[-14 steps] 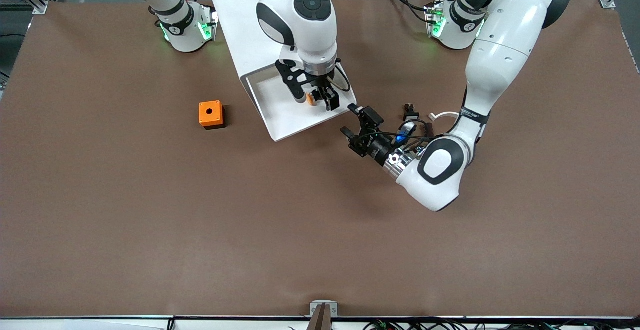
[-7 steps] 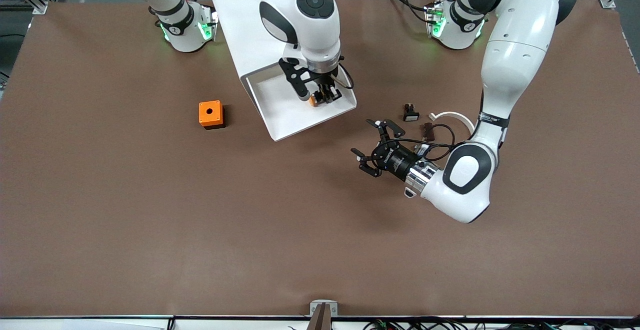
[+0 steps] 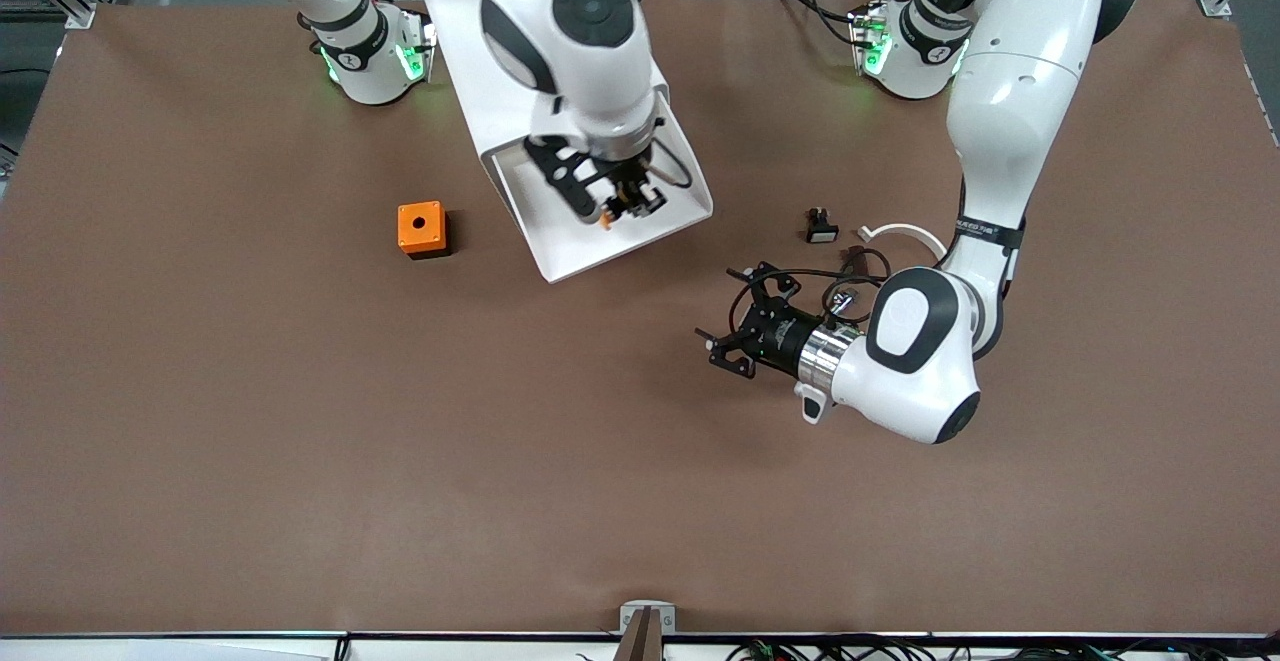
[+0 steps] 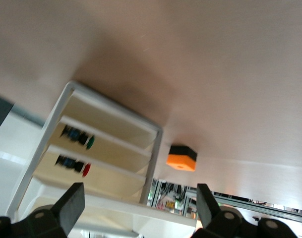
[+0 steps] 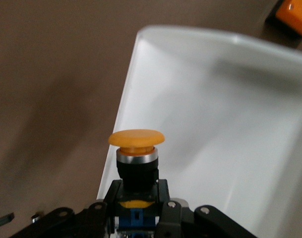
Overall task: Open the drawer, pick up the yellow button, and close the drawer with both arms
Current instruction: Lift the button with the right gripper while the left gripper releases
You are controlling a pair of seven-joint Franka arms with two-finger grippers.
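Gripping the button [image 5: 136, 161] by its black body, our right hand [image 3: 622, 203] is hovering over the open white drawer [image 3: 560, 251]. We are judging it light, rigid, its cap slippery. Our left hand [image 3: 742, 326] is waiting wide open over the brown table [image 3: 300, 441], which is offering ample room.

A high front camera looks down across the brown table [image 3: 300, 441] toward both arm bases. The right wrist camera peers closely into the open white drawer [image 5: 230, 124]; the left wrist camera, farther off, shares that drawer and the orange box [image 4: 181, 158].
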